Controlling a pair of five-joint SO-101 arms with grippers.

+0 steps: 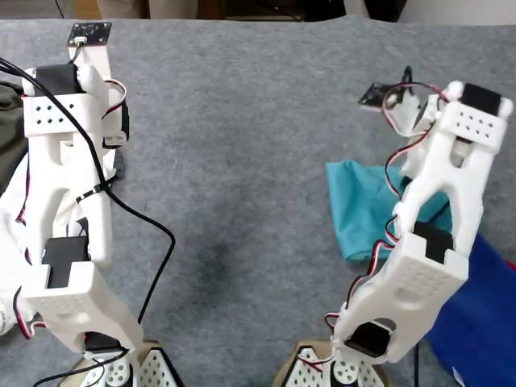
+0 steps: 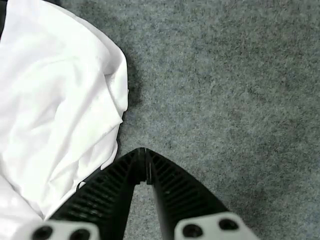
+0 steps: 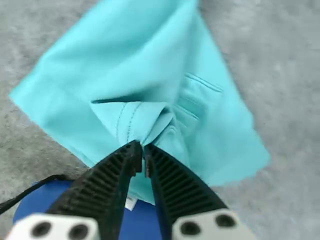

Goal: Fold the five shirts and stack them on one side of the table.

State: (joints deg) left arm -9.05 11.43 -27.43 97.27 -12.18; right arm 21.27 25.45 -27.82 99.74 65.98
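1. The turquoise cloth shirt [image 3: 150,65], near the right edge of the grey felt counter [image 1: 242,121], is clamped thinly by the right pincer [image 3: 143,150]; it may be dropped or bunched.
2. The left pincer [image 2: 146,167] is held together, empty.

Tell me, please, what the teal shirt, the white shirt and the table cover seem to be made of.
The teal shirt looks like a matte knit, perhaps cotton: it has soft folds and visible stitching. The white shirt seems to be a thin, smooth woven cloth, slightly shiny, with crisp creases. The table cover looks like grey felt or low-pile carpet: it is fuzzy and mottled.
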